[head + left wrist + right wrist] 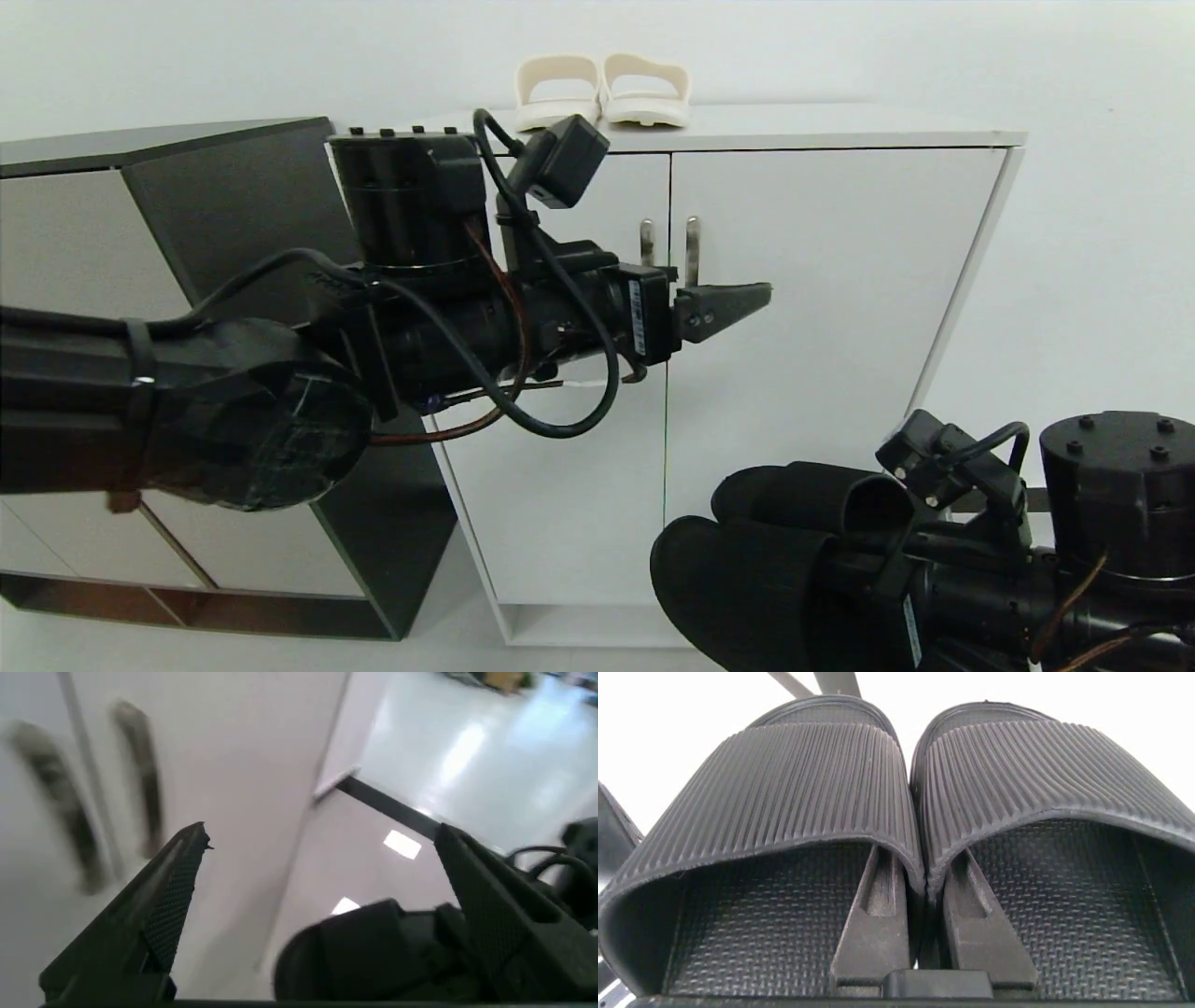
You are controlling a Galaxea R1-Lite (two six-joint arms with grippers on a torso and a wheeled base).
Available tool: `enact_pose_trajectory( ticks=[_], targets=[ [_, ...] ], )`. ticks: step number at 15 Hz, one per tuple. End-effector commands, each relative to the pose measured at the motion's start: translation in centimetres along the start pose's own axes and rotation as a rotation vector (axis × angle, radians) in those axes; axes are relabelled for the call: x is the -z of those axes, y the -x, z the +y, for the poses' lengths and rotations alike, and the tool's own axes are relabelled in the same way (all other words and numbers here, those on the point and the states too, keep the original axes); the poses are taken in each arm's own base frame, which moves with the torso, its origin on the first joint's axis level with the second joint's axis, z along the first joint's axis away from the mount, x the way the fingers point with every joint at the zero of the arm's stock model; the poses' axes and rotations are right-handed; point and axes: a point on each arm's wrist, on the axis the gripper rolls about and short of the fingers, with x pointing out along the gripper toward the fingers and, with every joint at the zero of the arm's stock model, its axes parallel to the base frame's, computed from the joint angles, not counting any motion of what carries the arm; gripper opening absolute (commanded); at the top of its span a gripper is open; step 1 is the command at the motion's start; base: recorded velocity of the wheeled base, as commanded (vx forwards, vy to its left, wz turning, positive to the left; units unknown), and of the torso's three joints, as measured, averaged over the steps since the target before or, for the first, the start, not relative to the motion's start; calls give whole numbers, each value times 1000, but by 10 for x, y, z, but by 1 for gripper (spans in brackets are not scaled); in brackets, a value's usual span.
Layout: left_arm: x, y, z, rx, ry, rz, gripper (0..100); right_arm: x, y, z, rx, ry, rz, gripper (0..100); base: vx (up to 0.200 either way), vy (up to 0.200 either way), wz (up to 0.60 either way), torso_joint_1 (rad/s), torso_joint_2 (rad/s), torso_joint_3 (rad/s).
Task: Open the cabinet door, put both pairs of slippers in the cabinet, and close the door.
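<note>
Handle: upright door handle (pixel 692 250) sits near your left gripper (pixel 761 297), which gapes open.
Right gripper (pixel 920 859): clamped on the black slippers (pixel 822 784).

1. White cabinet (pixel 822 280) stands on the pale floor (pixel 453 639), back to the wall. Both doors shut; two upright metal handles (pixel 692 250) sit by the centre seam.
2. Cabinet top (pixel 840 126): one pair of cream slippers (pixel 604 91), soles down, side by side and touching, on the left half.
3. Same floor carries a dark cabinet (pixel 233 187), just beside the white one on its left.
</note>
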Motion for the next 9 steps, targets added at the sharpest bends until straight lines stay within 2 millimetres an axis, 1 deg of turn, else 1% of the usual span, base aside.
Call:
enact_pose_trajectory(
  ticks=[1, 3, 5, 7, 9],
  targets=[
    [5, -16, 0, 54, 32, 39, 100, 2, -3, 0, -6, -1, 12, 0, 0, 0, 0, 0, 0, 0],
    [-1, -25, 1, 82, 87, 35, 100, 2, -2, 0, -7, -1, 12, 0, 0, 0, 0, 0, 0, 0],
    [-1, -33, 5, 81, 89, 31, 100, 2, -2, 0, -9, 0, 9, 0, 0, 0, 0, 0, 0, 0],
    [2, -35, 9, 64, 98, 48, 100, 1, -2, 0, -7, 0, 4, 0, 0, 0, 0, 0, 0, 0],
    [4, -35, 17, 26, 98, 45, 100, -1, -1, 0, -7, 2, -16, 0, 0, 0, 0, 0, 0, 0]
  ],
)
